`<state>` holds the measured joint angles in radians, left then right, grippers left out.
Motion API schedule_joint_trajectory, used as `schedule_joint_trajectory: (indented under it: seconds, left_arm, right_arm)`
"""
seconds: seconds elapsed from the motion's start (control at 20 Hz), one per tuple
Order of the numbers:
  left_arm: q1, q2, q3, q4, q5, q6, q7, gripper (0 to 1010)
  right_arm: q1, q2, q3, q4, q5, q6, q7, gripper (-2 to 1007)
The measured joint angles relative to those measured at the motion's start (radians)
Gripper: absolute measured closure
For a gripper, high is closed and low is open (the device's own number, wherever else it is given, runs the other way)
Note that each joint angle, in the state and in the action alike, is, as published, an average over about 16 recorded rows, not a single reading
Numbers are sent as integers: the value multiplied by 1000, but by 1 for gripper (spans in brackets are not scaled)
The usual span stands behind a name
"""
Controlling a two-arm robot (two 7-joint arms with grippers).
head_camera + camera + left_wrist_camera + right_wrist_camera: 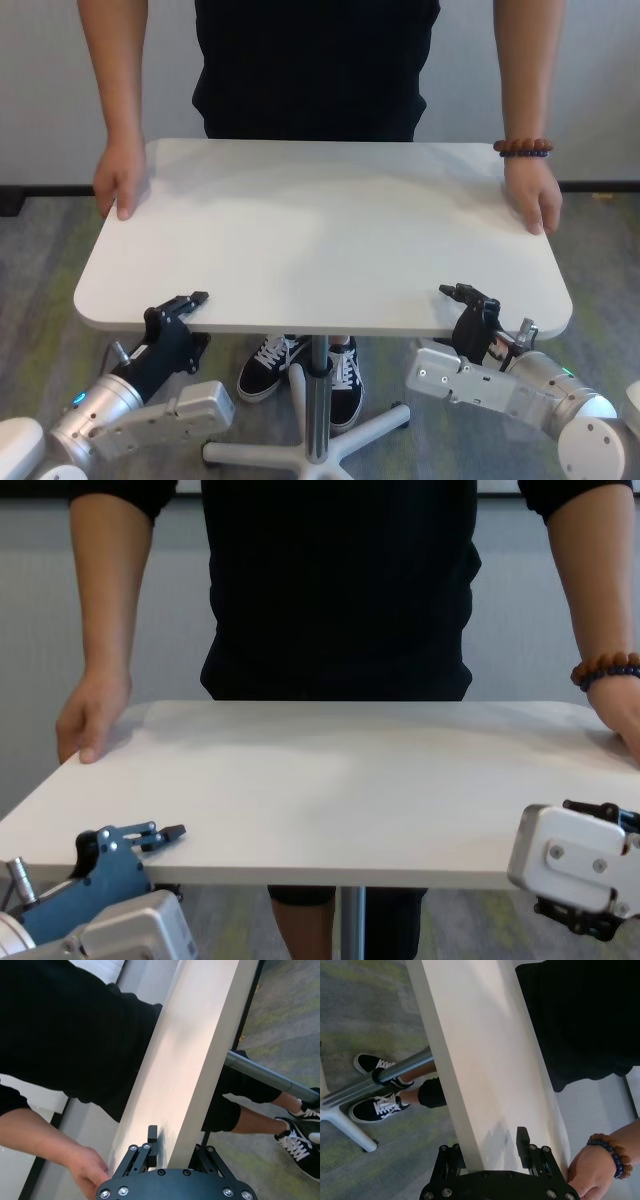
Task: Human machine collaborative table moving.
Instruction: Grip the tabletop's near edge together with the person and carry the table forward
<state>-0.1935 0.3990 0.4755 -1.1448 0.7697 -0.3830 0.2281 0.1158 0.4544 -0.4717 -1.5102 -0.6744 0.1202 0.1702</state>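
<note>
The white table (320, 230) stands on a grey pole leg (318, 400). The human (310, 70), in black, stands at its far side with one hand (120, 180) on each far corner; a bead bracelet (522, 148) is on the wrist at the right. My left gripper (196, 305) straddles the near edge at the left, one finger on top and one under the tabletop, shut on it; the left wrist view shows this too (175, 1147). My right gripper (452, 300) clamps the near edge at the right in the same way, as the right wrist view shows (487, 1147).
The table's white star-shaped foot (300, 455) rests on grey carpet between my arms. The human's black-and-white sneakers (265, 365) stand close behind the pole. A pale wall with a dark skirting strip (30, 190) is behind the human.
</note>
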Motion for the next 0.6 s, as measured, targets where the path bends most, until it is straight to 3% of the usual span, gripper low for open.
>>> schedule_joint_trajectory:
  seconds: [0.6]
  left_arm:
    - [-1, 8, 6, -62, 16, 17, 3, 698]
  right_arm:
    - [-1, -4, 32, -28, -16, -24, 26, 407]
